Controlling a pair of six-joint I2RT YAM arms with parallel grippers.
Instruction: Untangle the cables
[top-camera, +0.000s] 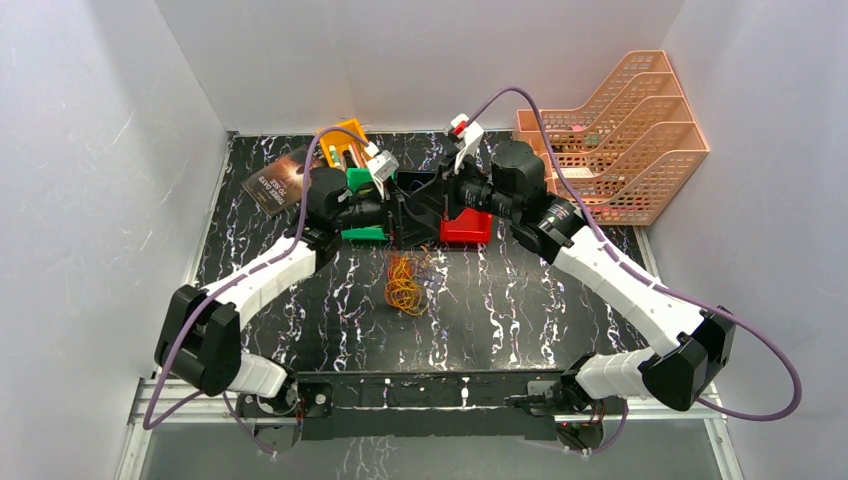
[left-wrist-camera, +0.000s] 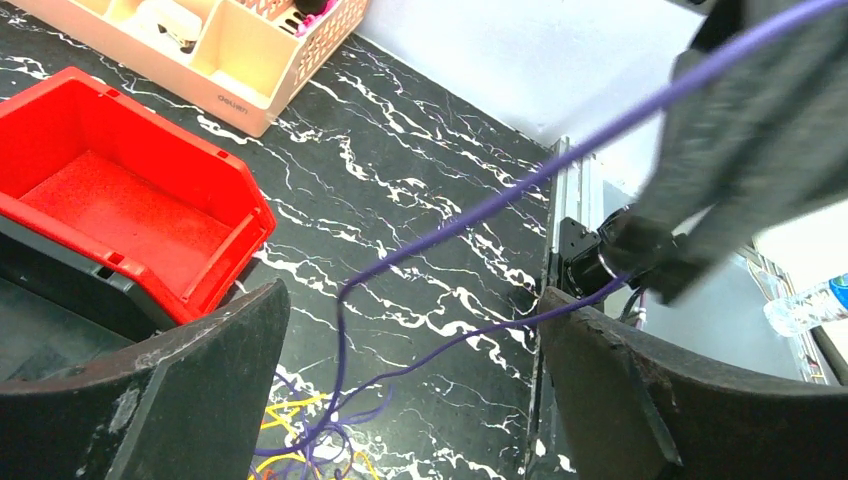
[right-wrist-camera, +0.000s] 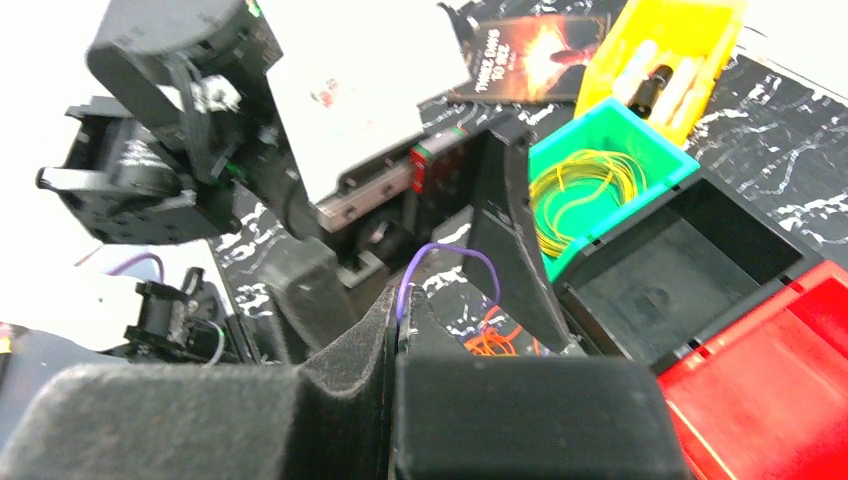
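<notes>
The left end effector (left-wrist-camera: 410, 295) stands wide, its two dark fingers (left-wrist-camera: 150, 400) far apart and holding nothing; it hangs above the marbled black tabletop (top-camera: 520, 310), close to the red bin (left-wrist-camera: 110, 200).

The right end effector (right-wrist-camera: 397, 320) is closed, its padded fingers pressed together; a thin purple strand (right-wrist-camera: 452, 247) rises out of the seam between them, arches over and drops toward the orange wires below. It appears to be pinched there, though the contact itself is hidden by the pads.

From above, both arms meet over the row of small bins at the middle of the tabletop. The cables (top-camera: 404, 285), a small bunch of thin orange and yellow loops, lie on the bare tabletop just in front of those bins, between the two arms and under neither end effector directly. In the left wrist view, yellow loops and purple strands show at the bottom edge between the open fingers.

In the right wrist view, a green bin (right-wrist-camera: 620, 130) holds a coil of yellow wire (right-wrist-camera: 585, 190); an open black bin (right-wrist-camera: 690, 260) sits beside it, with the red bin next along; a yellow bin (right-wrist-camera: 665, 60) of small items stands behind the green one.
</notes>
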